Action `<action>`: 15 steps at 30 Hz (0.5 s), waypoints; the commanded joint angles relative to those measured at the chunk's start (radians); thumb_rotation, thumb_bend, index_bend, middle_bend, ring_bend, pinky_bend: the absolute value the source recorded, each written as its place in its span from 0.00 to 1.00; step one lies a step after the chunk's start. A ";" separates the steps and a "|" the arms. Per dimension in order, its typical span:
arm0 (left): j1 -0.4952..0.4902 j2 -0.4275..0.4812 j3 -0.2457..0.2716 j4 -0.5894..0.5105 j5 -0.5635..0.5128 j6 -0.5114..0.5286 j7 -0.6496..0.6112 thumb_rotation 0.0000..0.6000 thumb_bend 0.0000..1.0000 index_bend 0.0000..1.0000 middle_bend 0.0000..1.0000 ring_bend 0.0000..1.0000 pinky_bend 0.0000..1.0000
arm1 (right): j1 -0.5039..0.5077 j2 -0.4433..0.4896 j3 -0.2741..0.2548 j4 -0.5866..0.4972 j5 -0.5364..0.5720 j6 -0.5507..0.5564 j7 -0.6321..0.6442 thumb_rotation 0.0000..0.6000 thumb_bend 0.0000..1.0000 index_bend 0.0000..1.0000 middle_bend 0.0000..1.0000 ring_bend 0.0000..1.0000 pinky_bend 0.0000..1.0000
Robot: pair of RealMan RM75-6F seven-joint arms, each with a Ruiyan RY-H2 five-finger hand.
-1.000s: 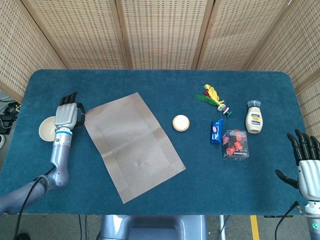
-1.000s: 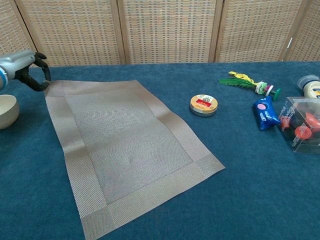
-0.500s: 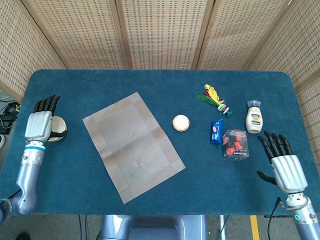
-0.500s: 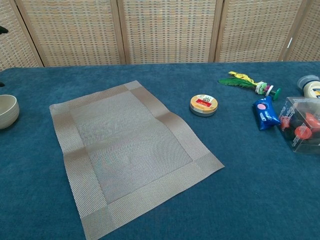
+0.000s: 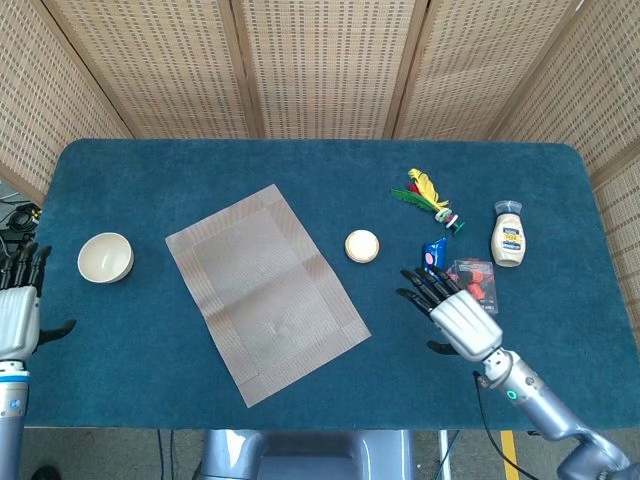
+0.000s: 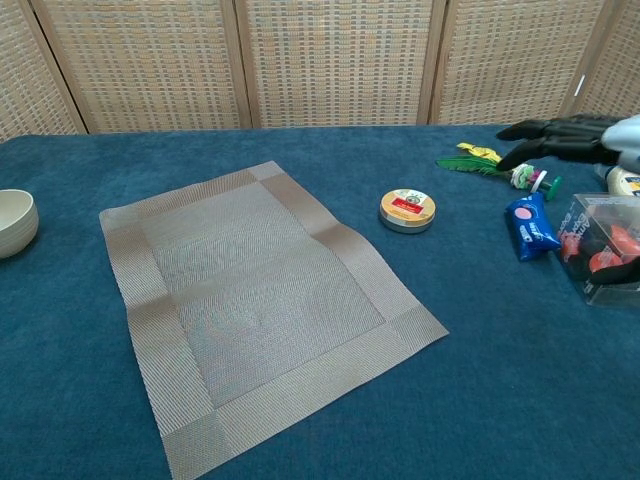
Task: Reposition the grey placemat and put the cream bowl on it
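At the far left edge of the head view your left hand [image 5: 15, 315] sits low and off to the side, fingers apart and empty — parked clear of the work, so it blocks nothing. Just right of it, at middle left, the bowl [image 5: 105, 257] stands upright on the blue table [image 5: 250, 160], well apart from the mat; nothing holds it, and it is not yet where the task wants it. The mat [image 5: 265, 290] lies flat in the left-centre of the frame, skewed to the table edge, with a slight ripple near its right border in the chest view, which suggests it may want more straightening. Right of the mat, a small round tin [image 5: 362, 246] sits on its own. Further right your right hand [image 5: 450, 310] hovers with fingers spread, gripping nothing, over the cluster at middle right — the blue packet [image 5: 432, 257] and the clear box [image 5: 478, 285] of red pieces. It points towards the round tin, so I judge you are bringing it in for that; mind the clutter beneath it.
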 commanded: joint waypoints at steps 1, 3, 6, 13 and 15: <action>0.024 0.004 0.009 0.001 0.013 0.022 -0.001 1.00 0.00 0.00 0.00 0.00 0.00 | 0.062 -0.070 -0.011 0.056 -0.032 -0.051 0.030 1.00 0.00 0.19 0.00 0.00 0.00; 0.028 0.009 0.007 0.002 0.020 0.018 -0.009 1.00 0.00 0.00 0.00 0.00 0.00 | 0.090 -0.115 -0.014 0.090 -0.036 -0.068 0.041 1.00 0.00 0.19 0.00 0.00 0.00; 0.033 0.010 0.003 0.008 0.030 0.025 -0.016 1.00 0.00 0.00 0.00 0.00 0.00 | 0.121 -0.160 -0.013 0.121 -0.041 -0.093 0.031 1.00 0.00 0.20 0.00 0.00 0.00; 0.040 0.011 0.002 0.023 0.048 0.004 -0.037 1.00 0.00 0.00 0.00 0.00 0.00 | 0.196 -0.287 0.004 0.203 0.012 -0.186 -0.020 1.00 0.00 0.21 0.00 0.00 0.00; 0.041 0.013 -0.001 0.025 0.050 -0.003 -0.047 1.00 0.00 0.00 0.00 0.00 0.00 | 0.208 -0.313 0.005 0.216 0.038 -0.208 -0.026 1.00 0.00 0.22 0.00 0.00 0.00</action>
